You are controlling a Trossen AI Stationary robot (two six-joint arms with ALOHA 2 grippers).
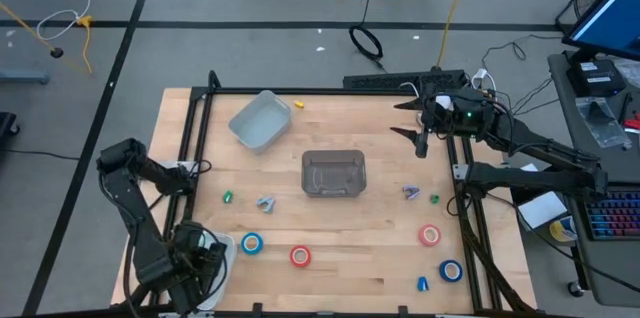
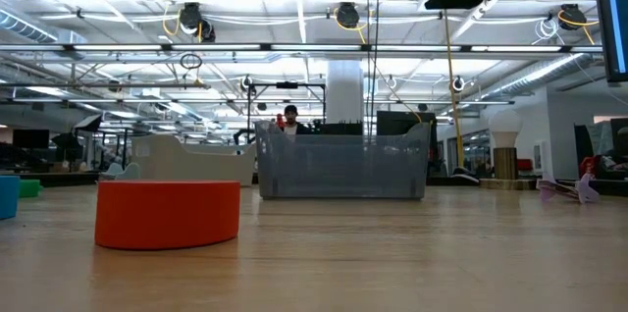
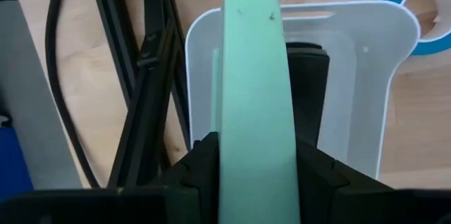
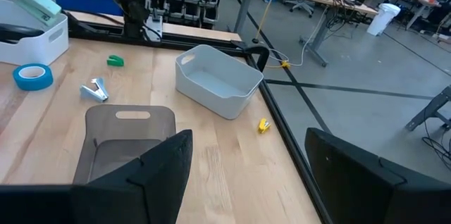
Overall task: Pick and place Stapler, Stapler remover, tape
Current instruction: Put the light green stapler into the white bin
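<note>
Red tape roll (image 2: 168,213) nearest, four tape rolls, three bins

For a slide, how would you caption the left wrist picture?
Left gripper holds a pale green stapler over a white bin.

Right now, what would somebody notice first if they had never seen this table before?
Probably the left gripper at the table's near left corner, shut on a pale green stapler over a white bin. Next, the see-through grey bin in the middle of the table, with red and blue tape rolls along the near edge. The right gripper hangs open at the far right.
</note>
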